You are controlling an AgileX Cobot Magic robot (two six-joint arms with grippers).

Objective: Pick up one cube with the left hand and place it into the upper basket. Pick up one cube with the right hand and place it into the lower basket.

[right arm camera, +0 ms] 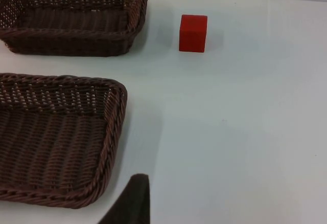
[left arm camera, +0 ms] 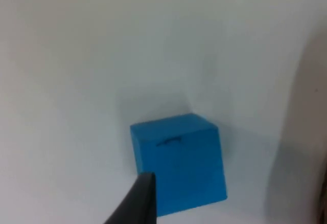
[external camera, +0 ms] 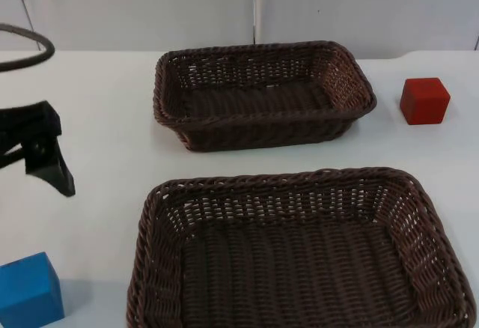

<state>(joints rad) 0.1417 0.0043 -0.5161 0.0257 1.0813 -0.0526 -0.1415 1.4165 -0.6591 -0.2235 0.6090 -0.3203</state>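
Two cubes are still lying on the white table (external camera: 105, 118), so you are seeing a task barely begun: both wicker baskets are sitting empty. The left gripper (external camera: 46, 165) is hanging above the blue cube (external camera: 28, 290), which is resting near the lower basket (external camera: 161, 216); I cannot tell whether its fingers are parted. The red cube (external camera: 424, 100) is sitting beside the upper basket (external camera: 168, 99), and the right gripper (right arm camera: 134, 196) is waiting well back from it. Neither cube has a long axis; both are sitting flat, slightly turned.
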